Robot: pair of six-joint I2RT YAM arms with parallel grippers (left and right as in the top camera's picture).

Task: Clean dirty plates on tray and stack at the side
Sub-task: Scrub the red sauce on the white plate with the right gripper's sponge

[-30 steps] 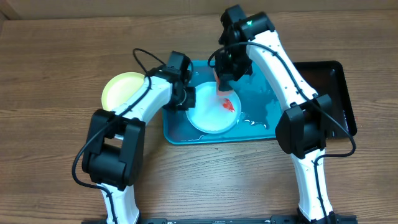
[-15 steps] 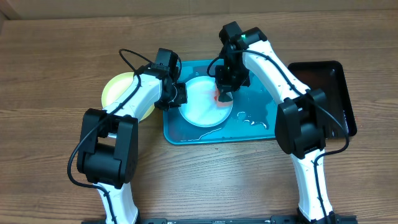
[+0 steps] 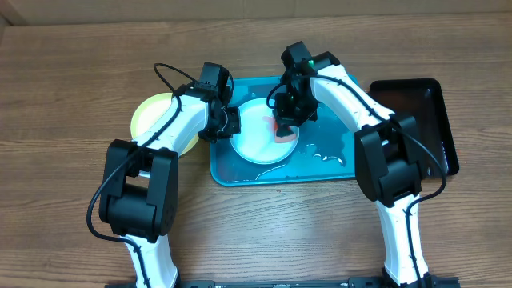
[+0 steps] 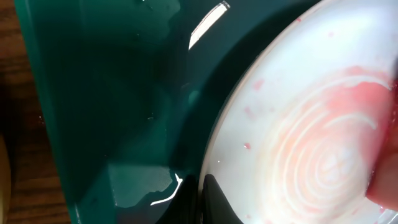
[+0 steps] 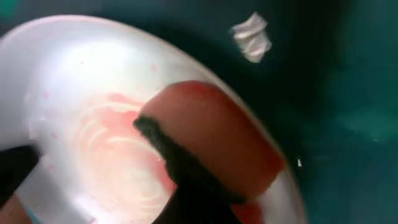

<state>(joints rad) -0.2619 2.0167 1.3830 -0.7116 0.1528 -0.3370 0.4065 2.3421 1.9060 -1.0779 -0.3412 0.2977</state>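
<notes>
A pale white plate [image 3: 254, 148] lies on the turquoise tray [image 3: 336, 170], pink sauce smeared in rings over its centre [image 4: 323, 155]. My left gripper [image 3: 230, 126] is shut on the plate's left rim, its dark fingertips [image 4: 214, 202] pinching the edge. My right gripper [image 3: 286, 122] is shut on a red sponge [image 5: 217, 130] that presses on the plate [image 5: 74, 81] right of centre. A light-green plate [image 3: 154, 116] sits on the table left of the tray, partly hidden by my left arm.
A black tray [image 3: 424, 120] lies to the right of the turquoise one. Water pools on the turquoise tray's right half [image 3: 324, 152], and a small white scrap [image 5: 252, 37] lies on its floor beyond the plate.
The plate has slid up and to the left on the tray, with my left gripper still on its rim. The sponge has come over the red smear and spread it.
</notes>
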